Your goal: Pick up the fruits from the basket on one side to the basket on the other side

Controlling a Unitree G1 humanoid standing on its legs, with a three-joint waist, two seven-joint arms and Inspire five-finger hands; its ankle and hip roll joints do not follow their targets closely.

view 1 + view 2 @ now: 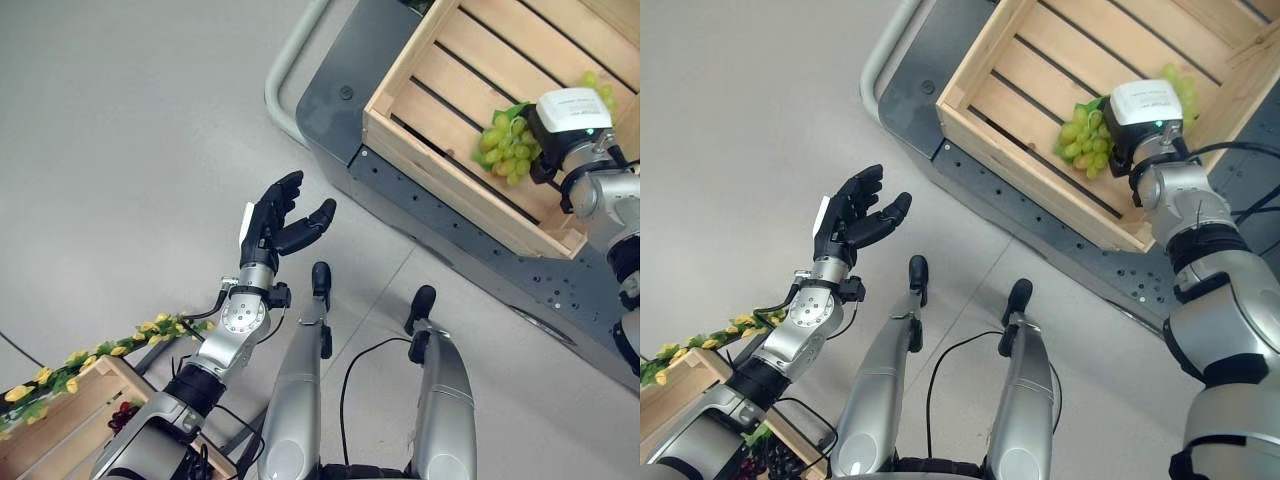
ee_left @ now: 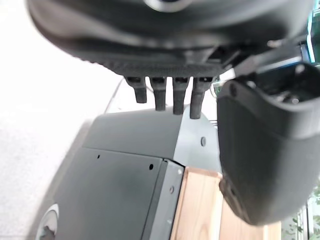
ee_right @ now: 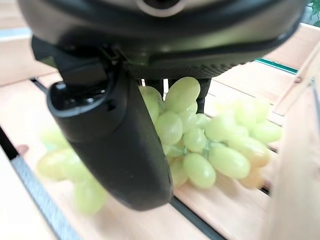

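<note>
A bunch of green grapes (image 1: pixel 505 150) lies low inside the wooden crate (image 1: pixel 450 180) at the upper right. My right hand (image 1: pixel 548 160) reaches into that crate, and its thumb (image 3: pixel 115 145) and fingers close around the green grapes (image 3: pixel 200 145), which rest on the slats. More green grapes (image 1: pixel 597 85) lie further back in the crate. My left hand (image 1: pixel 275 225) is raised over the bare floor with its fingers (image 2: pixel 172 97) straight and nothing in it. A second wooden crate (image 1: pixel 60 420) with dark grapes (image 1: pixel 122 415) stands at the lower left.
The right crate rests on a dark grey cart (image 1: pixel 450 240) with a pale tubular handle (image 1: pixel 285 70). A garland of yellow flowers (image 1: pixel 150 330) runs along the left crate's rim. Grey floor lies between the two crates.
</note>
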